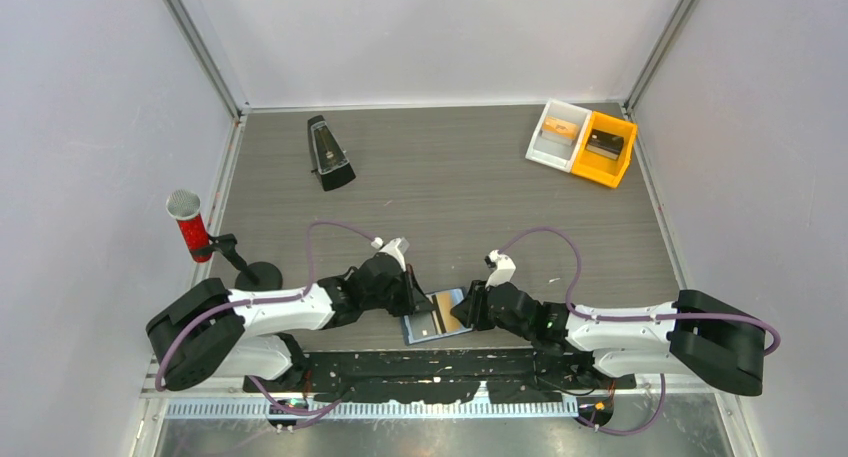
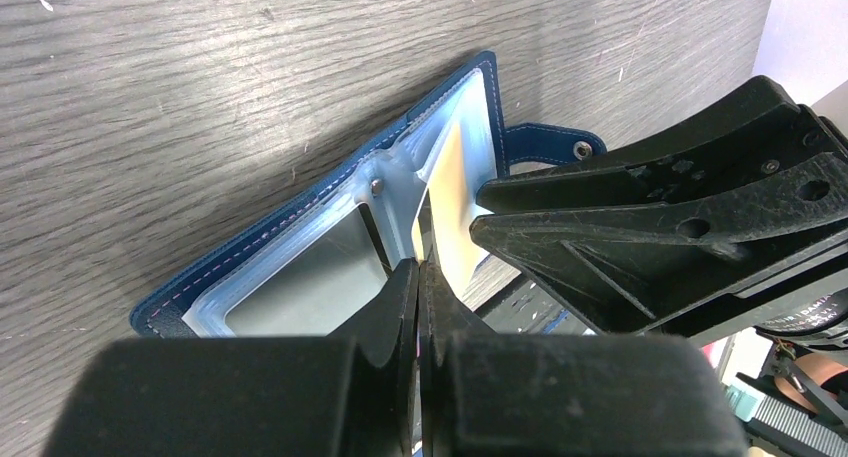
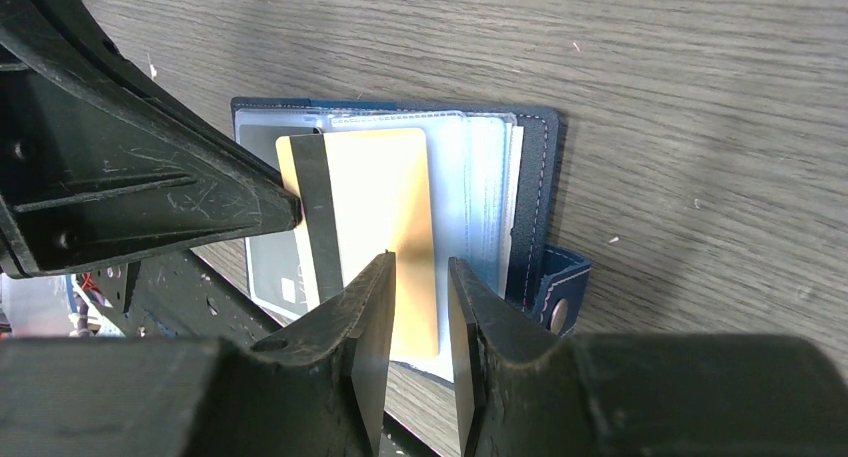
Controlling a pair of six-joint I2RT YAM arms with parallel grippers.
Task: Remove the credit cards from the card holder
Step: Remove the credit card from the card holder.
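The navy card holder lies open at the table's near edge, between both grippers. An orange-yellow card with a dark stripe sticks partway out of its clear sleeves, slanting over the fold. My left gripper is shut, its tips pinching that card's striped edge. A greyish card sits in the other half's sleeve. My right gripper stands just over the yellow card and the sleeves, jaws a narrow gap apart with nothing held between them. The snap tab pokes out beside it.
A black metronome stands at the back left. White and yellow bins holding small blocks sit at the back right. A red microphone on a stand is at the left edge. The arms' black base plate borders the holder.
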